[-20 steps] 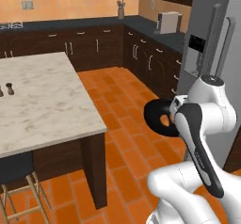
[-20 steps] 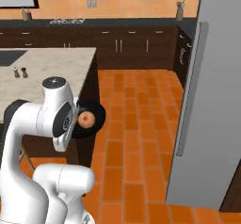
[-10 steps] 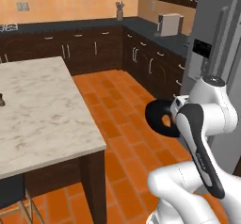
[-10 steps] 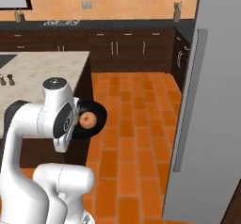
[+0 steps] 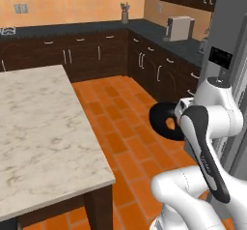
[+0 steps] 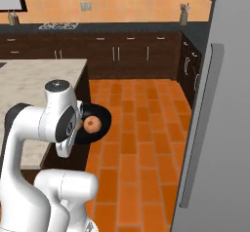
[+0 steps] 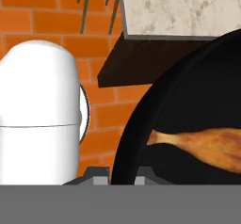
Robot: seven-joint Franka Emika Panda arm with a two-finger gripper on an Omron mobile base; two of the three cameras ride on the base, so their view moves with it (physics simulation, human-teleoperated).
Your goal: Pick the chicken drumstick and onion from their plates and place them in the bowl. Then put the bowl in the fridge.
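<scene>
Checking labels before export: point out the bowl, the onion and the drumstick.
bowl (image 6: 103, 115): right base view, upper right rim.
onion (image 6: 92, 124): right base view, centre of the ball, inside the bowl.
chicken drumstick (image 7: 214, 144): hand view, thick meaty end, inside the bowl.

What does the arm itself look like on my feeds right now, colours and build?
Glossy white rounded arm segments with dark charcoal joint bands, one long dark strip running down the forearm. In the right base view the arm carries a grey round cap on top. No cables or markings show.
</scene>
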